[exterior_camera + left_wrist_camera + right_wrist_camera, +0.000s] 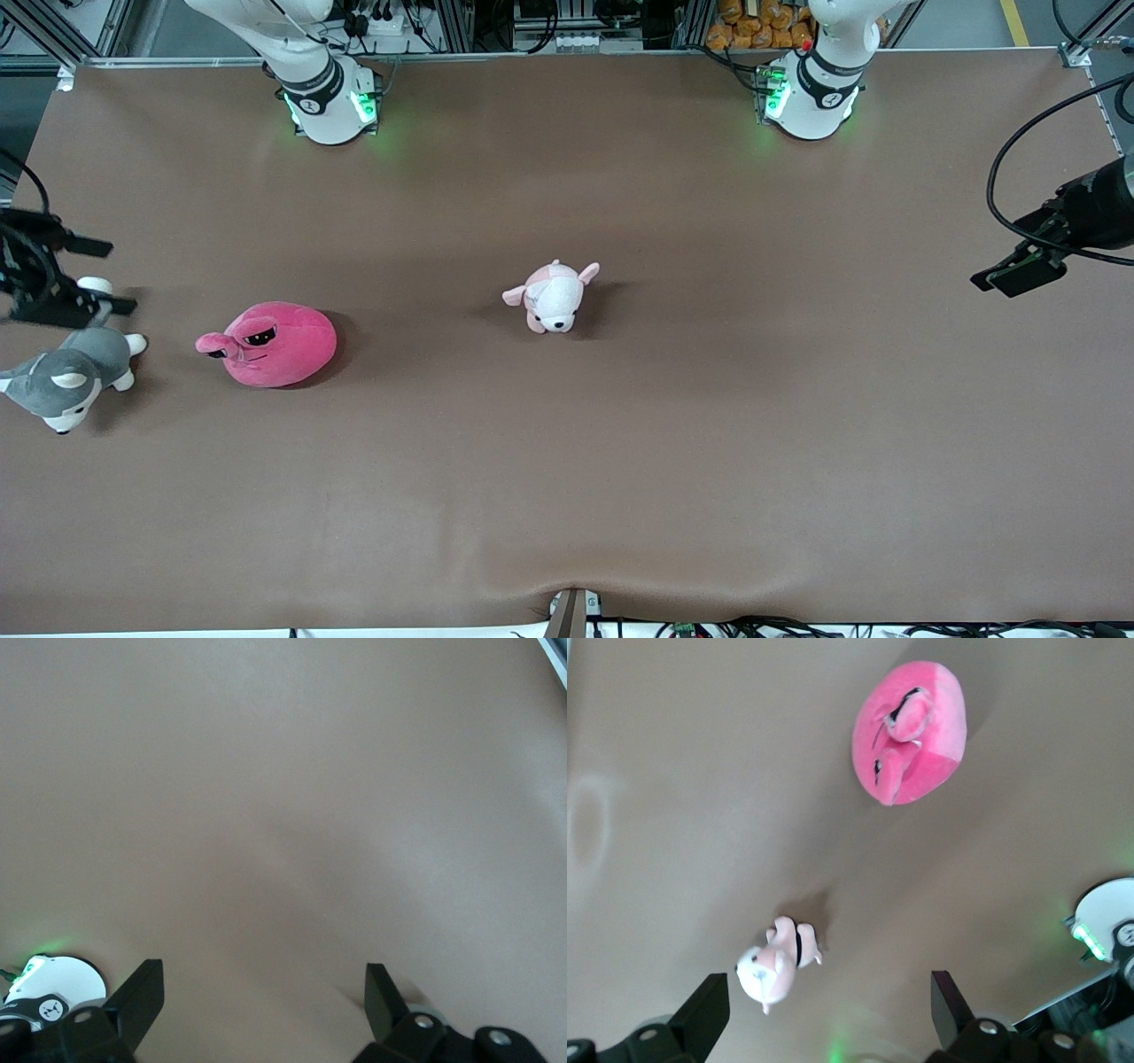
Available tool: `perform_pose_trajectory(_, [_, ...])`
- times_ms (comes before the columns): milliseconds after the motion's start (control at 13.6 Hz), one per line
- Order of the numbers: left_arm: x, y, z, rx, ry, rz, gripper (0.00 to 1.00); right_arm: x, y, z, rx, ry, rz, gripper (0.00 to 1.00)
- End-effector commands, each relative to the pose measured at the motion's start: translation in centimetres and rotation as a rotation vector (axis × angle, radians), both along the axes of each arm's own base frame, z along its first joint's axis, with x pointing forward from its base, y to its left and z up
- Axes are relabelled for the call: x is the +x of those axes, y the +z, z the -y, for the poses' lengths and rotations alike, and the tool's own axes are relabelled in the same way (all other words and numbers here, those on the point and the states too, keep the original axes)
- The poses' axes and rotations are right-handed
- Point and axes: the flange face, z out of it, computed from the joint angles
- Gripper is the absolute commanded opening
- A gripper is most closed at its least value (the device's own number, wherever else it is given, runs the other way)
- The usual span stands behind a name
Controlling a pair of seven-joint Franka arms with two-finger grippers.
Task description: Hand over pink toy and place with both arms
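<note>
Pink toy (pixel 273 344) lies on the table (pixel 620 461) beside the right pincer (pixel 53 275), spread wide, empty; left pincer (pixel 1019 275) likewise.

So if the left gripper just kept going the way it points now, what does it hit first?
Most likely bare table. The left gripper, open, has only brown surface ahead in its wrist view; no toy in line, though depth is unclear.

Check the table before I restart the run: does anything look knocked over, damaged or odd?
Nothing stands out. The hot-pink round plush toy, the pale pink-and-white puppy plush and the grey-and-white husky plush lie apart, intact.
</note>
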Motion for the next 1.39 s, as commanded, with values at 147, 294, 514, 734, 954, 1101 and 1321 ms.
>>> perform_pose_trajectory(147, [-0.7,0.8,-0.2,0.024,-0.060,0.007,1.00,-4.8,5.4,-2.3,-0.138,0.421,0.113,1.00])
perform_pose_trajectory(294, [-0.9,1.2,-0.4,0.085,-0.127,0.018,1.00,-5.7,6.2,-1.8,-0.146,0.560,0.138,1.00])
perform_pose_trajectory(514, [-1.7,2.4,-0.3,0.106,-0.210,0.027,1.00,-6.4,5.7,-1.3,-0.162,0.783,0.155,1.00])
perform_pose_trajectory(734, [-2.2,3.1,-0.2,0.107,-0.283,0.029,1.00,-6.1,4.9,-2.1,-0.185,0.875,0.178,1.00])
perform_pose_trajectory(954, [-3.6,5.1,-0.4,0.118,-0.420,0.056,1.00,-8.4,4.2,-4.9,-0.244,0.933,0.217,1.00])
perform_pose_trajectory(1101, [-4.7,4.7,-1.1,0.101,-0.503,0.038,1.00,-11.5,3.1,-3.9,-0.272,0.921,0.280,1.00])
perform_pose_trajectory(1321, [-7.1,4.5,-1.7,0.041,-0.568,0.037,1.00,-12.5,3.1,-3.3,-0.285,0.910,0.301,1.00])
